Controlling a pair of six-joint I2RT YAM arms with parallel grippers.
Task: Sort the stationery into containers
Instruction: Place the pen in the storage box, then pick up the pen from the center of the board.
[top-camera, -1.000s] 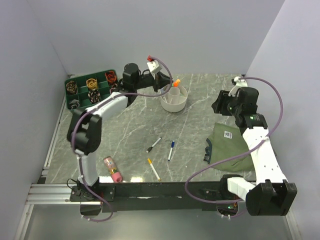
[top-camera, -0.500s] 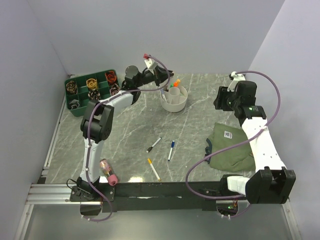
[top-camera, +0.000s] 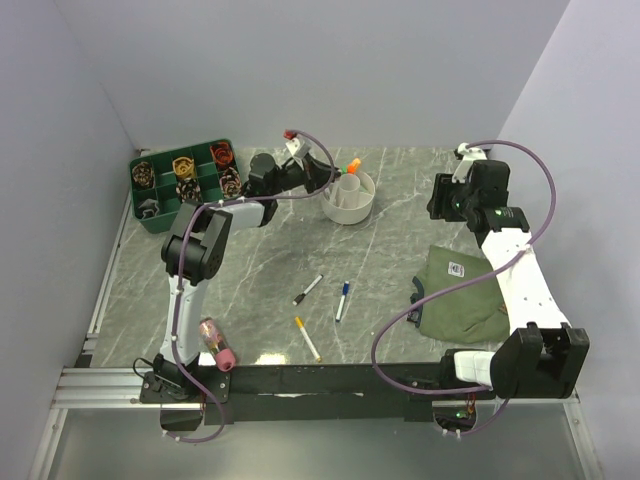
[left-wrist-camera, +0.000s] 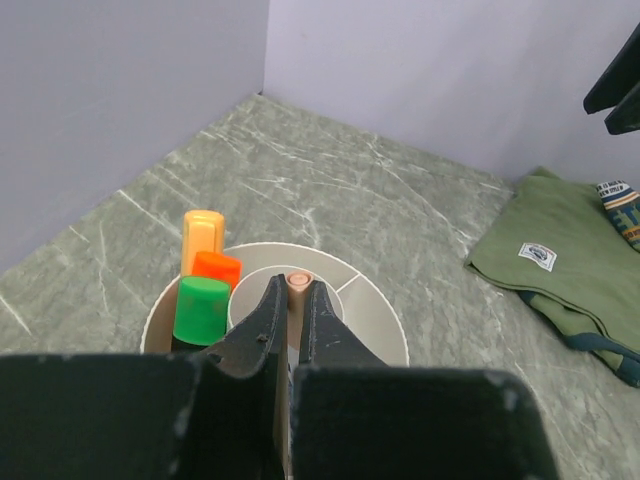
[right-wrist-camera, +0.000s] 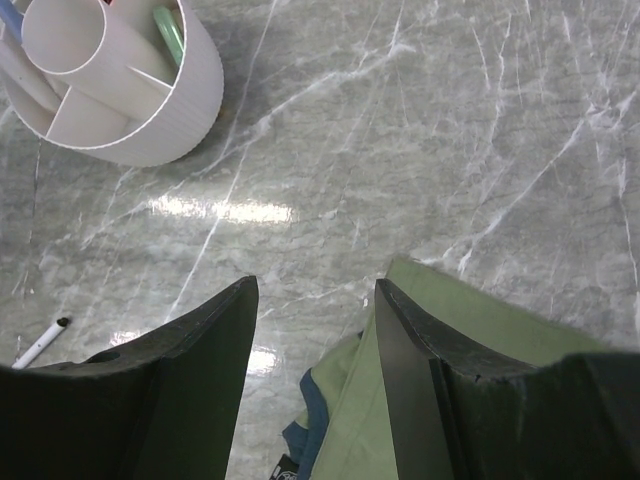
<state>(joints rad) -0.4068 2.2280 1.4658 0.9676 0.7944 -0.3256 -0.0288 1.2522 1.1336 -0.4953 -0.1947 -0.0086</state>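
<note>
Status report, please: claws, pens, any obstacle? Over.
Left claw shut on tan pen, at white bowl. Right claw open, empty, above green pouch. Three pens lying loose. Nothing in the way.

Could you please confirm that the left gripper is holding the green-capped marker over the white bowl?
Not quite: the left gripper is holding the tan pen over the white bowl; the green-capped marker already stands in that bowl, as the left wrist view shows.
</note>
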